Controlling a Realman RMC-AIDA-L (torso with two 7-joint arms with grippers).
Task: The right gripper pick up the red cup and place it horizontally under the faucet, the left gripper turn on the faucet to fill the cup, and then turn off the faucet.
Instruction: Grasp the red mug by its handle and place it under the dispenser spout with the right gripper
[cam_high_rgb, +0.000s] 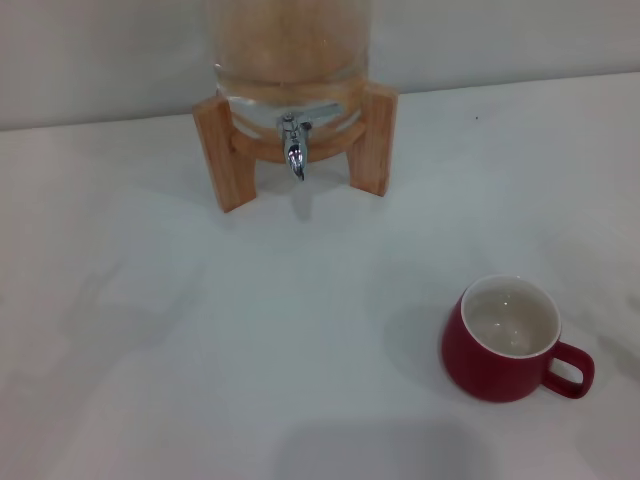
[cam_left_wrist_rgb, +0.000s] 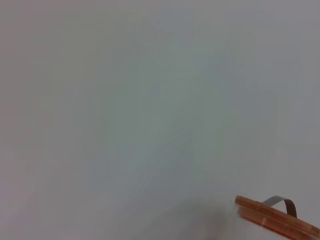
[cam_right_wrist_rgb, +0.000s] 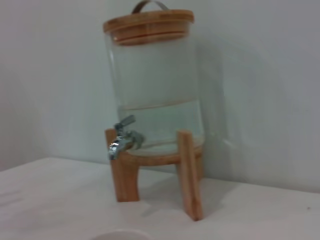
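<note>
The red cup (cam_high_rgb: 510, 342) stands upright on the white table at the front right, its white inside empty and its loop handle pointing right. The chrome faucet (cam_high_rgb: 294, 147) sticks out of the glass jar (cam_high_rgb: 290, 60) at the back centre, spout down, between the legs of the wooden stand (cam_high_rgb: 372, 140). The right wrist view shows the faucet (cam_right_wrist_rgb: 122, 136) with its lever, the jar about one third full of water, and a white curved edge at the picture's lower border that may be the cup's rim (cam_right_wrist_rgb: 120, 234). Neither gripper shows in any view.
The white table (cam_high_rgb: 200, 330) spreads between the stand and the cup. A pale wall rises behind the jar. The left wrist view shows that wall and one corner of the jar's wooden lid (cam_left_wrist_rgb: 275, 220) with its metal handle.
</note>
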